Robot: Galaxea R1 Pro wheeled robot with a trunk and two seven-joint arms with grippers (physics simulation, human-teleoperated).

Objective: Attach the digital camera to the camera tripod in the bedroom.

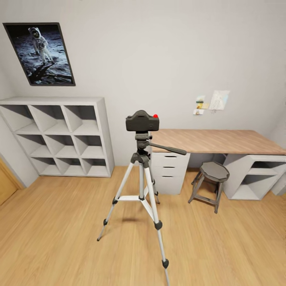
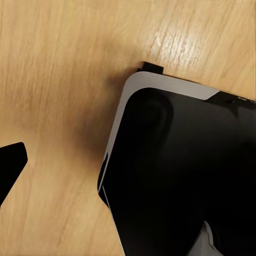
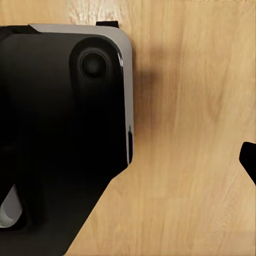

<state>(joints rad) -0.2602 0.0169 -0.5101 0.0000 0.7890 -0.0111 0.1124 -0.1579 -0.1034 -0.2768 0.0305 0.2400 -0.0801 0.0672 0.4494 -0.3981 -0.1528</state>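
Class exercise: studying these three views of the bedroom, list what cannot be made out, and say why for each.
- Mount between digital camera and camera tripod: head view, the camera body hides the joint.
- Nearest tripod foot: cut off by the head view's lower edge.
- Notes on the wall above the desk: too small to read.
- Both grippers' state: each wrist view shows floor and robot base, with one dark fingertip at the edge.

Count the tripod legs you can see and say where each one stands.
3. The camera tripod has one leg running to the front left, one to the front right, its foot cut off by the picture's edge, and one at the back, largely hidden.
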